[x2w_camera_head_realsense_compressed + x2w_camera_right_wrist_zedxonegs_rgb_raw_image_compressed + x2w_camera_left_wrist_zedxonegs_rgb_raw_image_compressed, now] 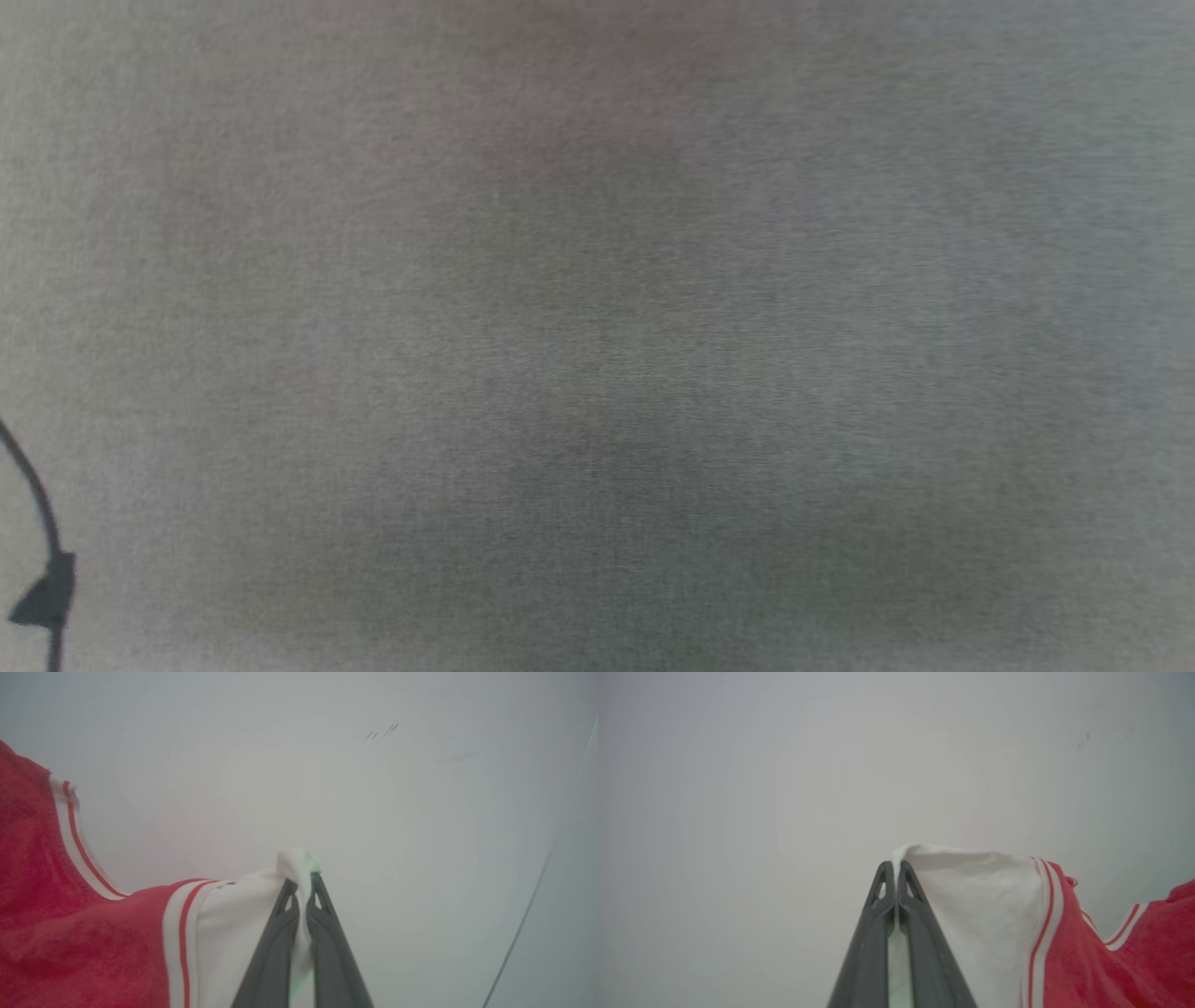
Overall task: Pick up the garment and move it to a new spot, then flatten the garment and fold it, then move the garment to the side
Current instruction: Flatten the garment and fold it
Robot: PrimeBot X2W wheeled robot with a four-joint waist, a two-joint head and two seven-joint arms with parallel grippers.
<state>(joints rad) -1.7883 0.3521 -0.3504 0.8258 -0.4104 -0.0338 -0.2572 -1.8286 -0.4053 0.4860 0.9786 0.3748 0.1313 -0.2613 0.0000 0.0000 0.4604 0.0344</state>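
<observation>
Garment [999, 919] looks mid-carry, I think: left gripper [895, 873] and right gripper [303, 890] each clamped on its white edge. Next: lay it flat.

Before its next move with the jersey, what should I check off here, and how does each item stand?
1. Grip of left hand on white fabric of the garment: ok, shut on it.
2. Grip of right hand on white fabric: ok, shut on it.
3. Garment free of twists between the grips: cannot tell.
4. Grey surface in head view ready for placing: cannot tell, blurred.
5. Dark cable apart from the cloth: ok.
</observation>
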